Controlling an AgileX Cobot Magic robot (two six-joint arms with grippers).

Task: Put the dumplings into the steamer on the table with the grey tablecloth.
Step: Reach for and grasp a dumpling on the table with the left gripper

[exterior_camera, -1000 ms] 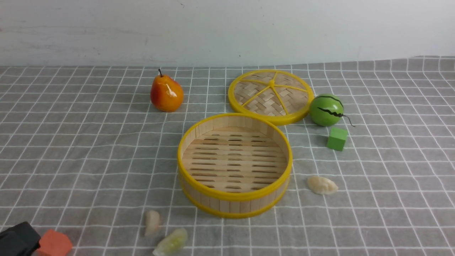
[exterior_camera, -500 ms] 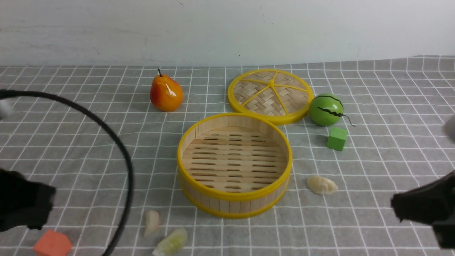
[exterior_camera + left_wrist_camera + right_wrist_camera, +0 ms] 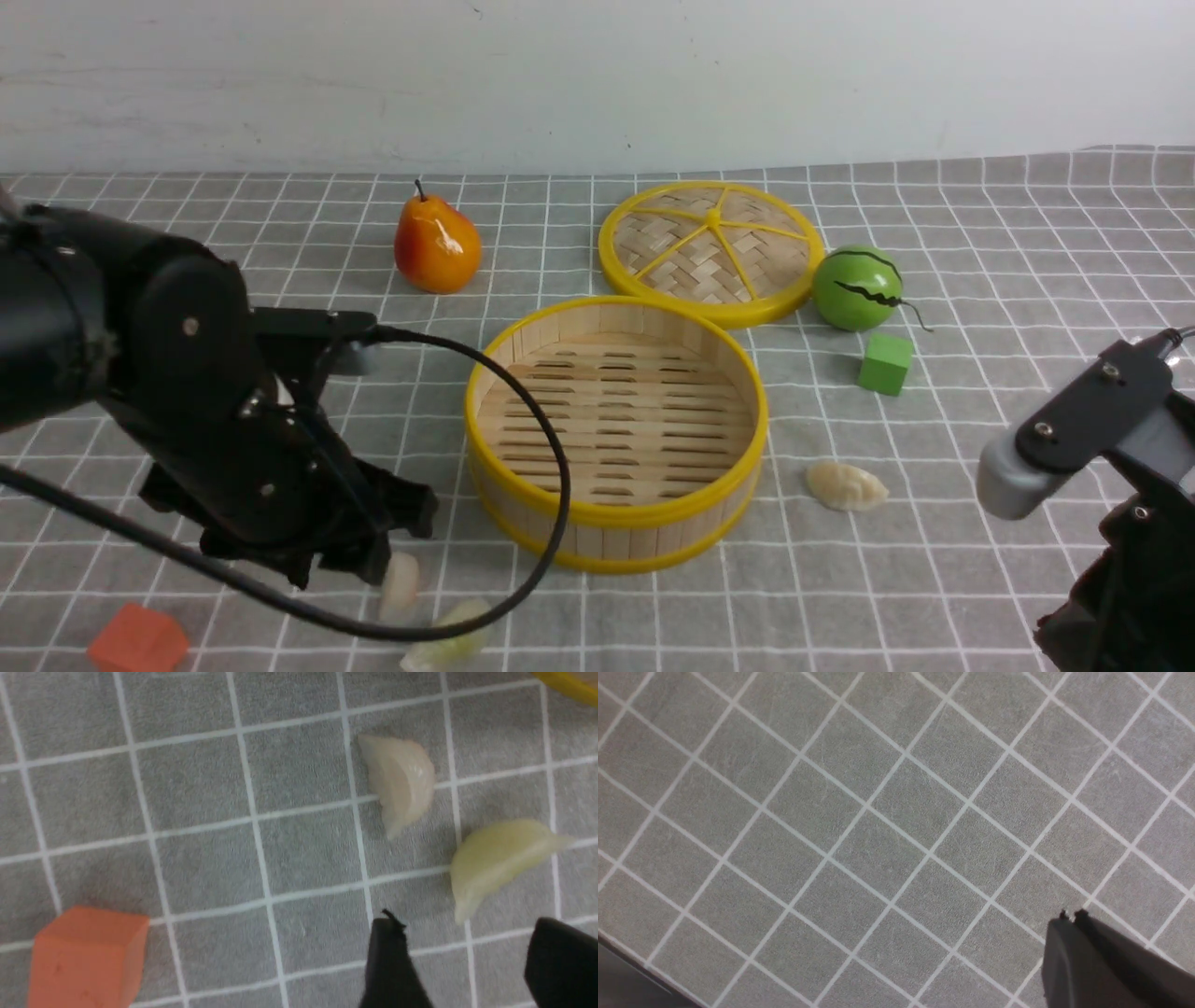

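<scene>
Lying outside the empty steamer [image 3: 616,539], three dumplings [image 3: 846,486], left pincer [image 3: 463,926] spread empty, right pincer [image 3: 1070,915] closed empty

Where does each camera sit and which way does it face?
Front: between the arms, facing forward over the steamer; left arm and right arm show.
Left wrist: above the grey tablecloth, facing down at cream dumpling, green-tinted dumpling, orange cube; open left gripper shows.
Right wrist: facing down at bare tablecloth; shut right gripper shows.
Shared: front and left wrist both show those dumplings and cube.

Left hand [image 3: 467,938] has swung in above two near dumplings [image 3: 399,784]; right arm [image 3: 1083,439] entered.
</scene>
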